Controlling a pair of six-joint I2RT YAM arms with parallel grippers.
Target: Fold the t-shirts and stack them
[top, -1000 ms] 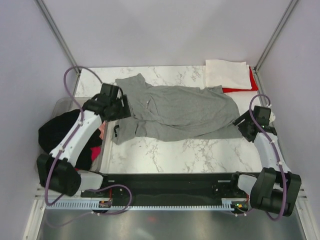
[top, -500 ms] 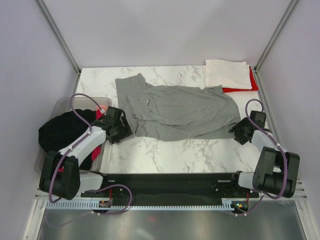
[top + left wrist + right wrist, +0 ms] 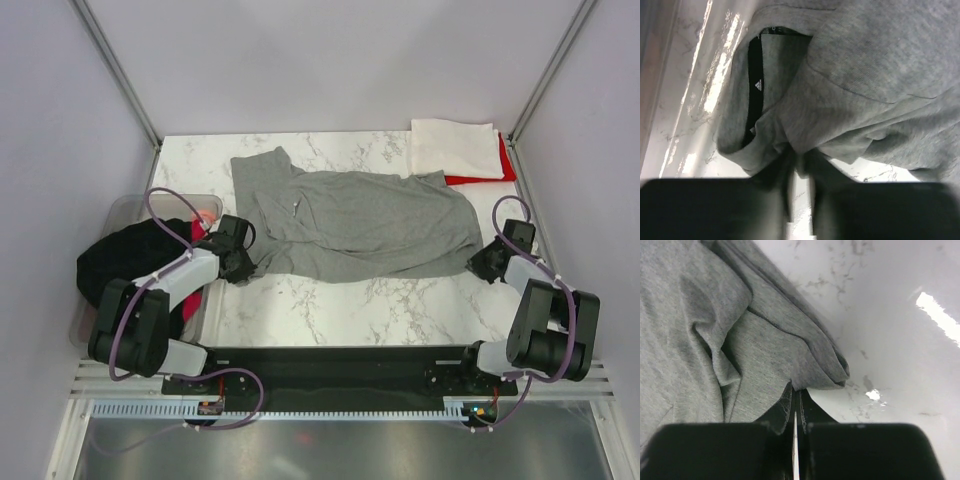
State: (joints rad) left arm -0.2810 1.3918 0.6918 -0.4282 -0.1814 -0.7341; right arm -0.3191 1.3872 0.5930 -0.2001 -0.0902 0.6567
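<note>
A heather grey t-shirt (image 3: pixel 360 220) lies spread and rumpled across the marble table (image 3: pixel 350 295). Its collar with black tape and a small white logo (image 3: pixel 757 86) faces the left wrist camera. My left gripper (image 3: pixel 243 264) is low at the shirt's near left edge, and its jaws (image 3: pixel 801 167) pinch a fold of grey cloth beside the collar. My right gripper (image 3: pixel 481 262) sits at the shirt's right hem; its jaws (image 3: pixel 796 392) are shut with the hem edge at their tips. A folded white t-shirt (image 3: pixel 455 148) rests on a red one (image 3: pixel 482 179) at the back right.
A clear plastic tub (image 3: pixel 130 212) stands on the table's left side, holding a black t-shirt (image 3: pixel 125 262) and some pink and red cloth (image 3: pixel 205 218). Metal frame posts rise at the back corners. Bare marble shows in front of the grey shirt.
The left gripper has come down and toward the near side to the shirt's collar edge. Both grippers' jaws have closed from open onto the grey shirt's edges.
</note>
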